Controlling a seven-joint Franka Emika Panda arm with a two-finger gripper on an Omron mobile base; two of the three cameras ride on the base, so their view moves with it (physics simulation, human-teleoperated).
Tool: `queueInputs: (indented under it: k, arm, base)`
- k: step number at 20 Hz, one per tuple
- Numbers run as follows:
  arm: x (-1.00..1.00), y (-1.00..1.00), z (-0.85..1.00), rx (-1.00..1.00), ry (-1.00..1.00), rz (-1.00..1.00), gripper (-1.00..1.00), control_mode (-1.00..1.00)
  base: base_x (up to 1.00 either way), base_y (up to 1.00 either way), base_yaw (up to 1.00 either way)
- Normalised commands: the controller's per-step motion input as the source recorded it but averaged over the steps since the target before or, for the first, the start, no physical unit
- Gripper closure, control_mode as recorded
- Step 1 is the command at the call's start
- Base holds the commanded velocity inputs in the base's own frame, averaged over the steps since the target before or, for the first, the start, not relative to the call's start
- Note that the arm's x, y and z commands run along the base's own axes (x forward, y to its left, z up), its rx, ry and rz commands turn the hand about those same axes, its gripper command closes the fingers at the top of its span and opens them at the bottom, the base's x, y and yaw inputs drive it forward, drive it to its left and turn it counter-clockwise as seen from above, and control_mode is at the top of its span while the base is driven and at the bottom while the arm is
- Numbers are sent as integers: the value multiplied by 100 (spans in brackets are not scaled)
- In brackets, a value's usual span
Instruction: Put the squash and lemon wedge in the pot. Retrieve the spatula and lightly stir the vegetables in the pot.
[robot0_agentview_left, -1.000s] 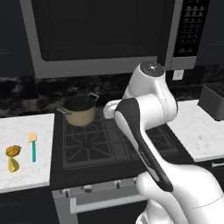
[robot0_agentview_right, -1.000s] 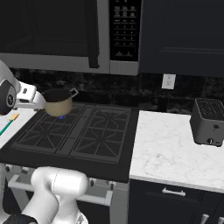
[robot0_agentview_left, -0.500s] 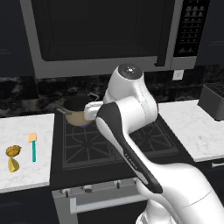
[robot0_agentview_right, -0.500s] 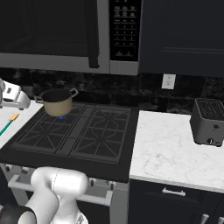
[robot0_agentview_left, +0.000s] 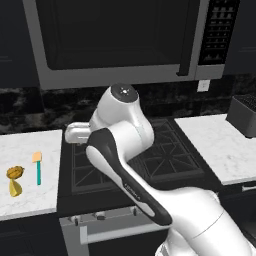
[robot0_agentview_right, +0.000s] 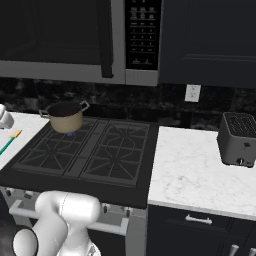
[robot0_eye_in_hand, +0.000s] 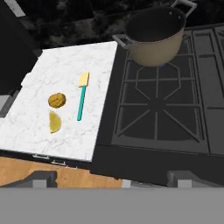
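Squash (robot0_eye_in_hand: 57, 100) on counter beside lemon wedge (robot0_eye_in_hand: 54, 122), claw open high above

Squash (robot0_eye_in_hand: 57, 100): lumpy golden-brown. Lemon wedge (robot0_eye_in_hand: 54, 122): smooth bright yellow. Spatula (robot0_eye_in_hand: 81, 96): teal handle, light-orange blade. Pot (robot0_eye_in_hand: 155, 36): tan-beige wall, dark inside, grey rim and handles. Tabletop (robot0_eye_in_hand: 52, 74): white, grey-veined marble. Stove (robot0_eye_in_hand: 166, 105): black grates.

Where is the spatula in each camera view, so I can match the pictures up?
Left base view: the spatula lies on the white counter at the left edge, just right of the squash and lemon wedge.
Right base view: at the far left edge, partly cut off, left of the stove.
Hand view: left of centre, blade pointing up-picture.
Shared landmark: the pot on the stove's back-left burner, in the right base and hand views.
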Motion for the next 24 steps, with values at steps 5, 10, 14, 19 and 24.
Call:
queueInputs:
  k: [5,10,14,19,24]
  arm:
    - [0,63,-21,3,0,6,-100,-100]
    - [0,53,-23,-3,3,1,-100,-100]
    - [0,44,-25,-5,6,8,-100,-100]
    - [4,35,-11,1,1,1,-100,-100]
    - [17,31,-19,5,0,0,-100,-100]
  base:
    - [0,0,0]
    - [0,0,0]
    - [0,0,0]
    - [0,0,0]
    - [0,0,0]
